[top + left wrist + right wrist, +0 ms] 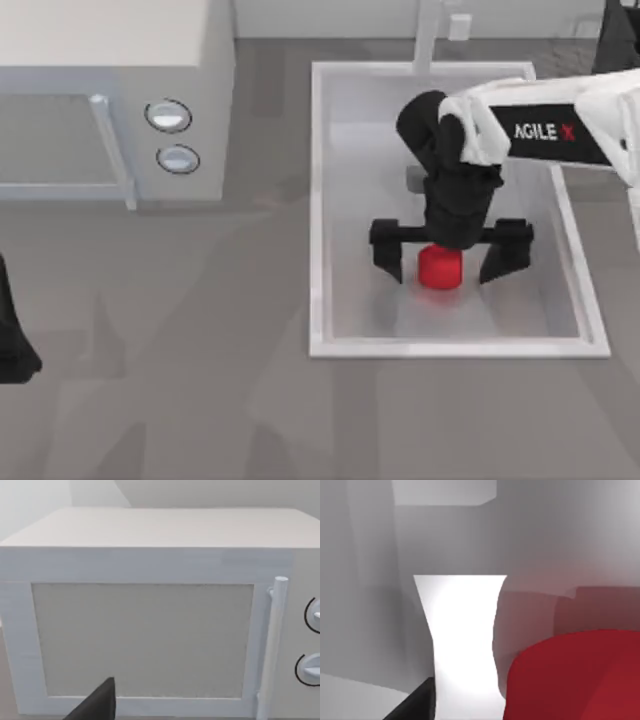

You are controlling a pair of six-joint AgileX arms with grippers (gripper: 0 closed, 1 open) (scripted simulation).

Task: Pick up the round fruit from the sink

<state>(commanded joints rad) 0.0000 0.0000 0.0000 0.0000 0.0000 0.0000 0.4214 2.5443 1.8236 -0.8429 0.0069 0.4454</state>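
Observation:
The round fruit (pixel 439 268) is a small bright-red blob resting on the pale floor of the white sink (pixel 318 200), toward the front of the basin. My right gripper (pixel 450 265) hangs straight over it, open, with one black finger on each side of the fruit and a gap between each finger and the fruit. In the right wrist view the red round fruit (pixel 575 677) looms very close, with a black fingertip (pixel 417 705) at the picture's edge. My left arm (pixel 12 340) is parked at the table's left edge.
A white microwave (pixel 110 100) with two round knobs (pixel 168 116) stands at the back left, and its door (pixel 142 640) faces the left wrist camera. The white faucet (pixel 428 35) rises behind the sink. Grey tabletop lies in front of the sink.

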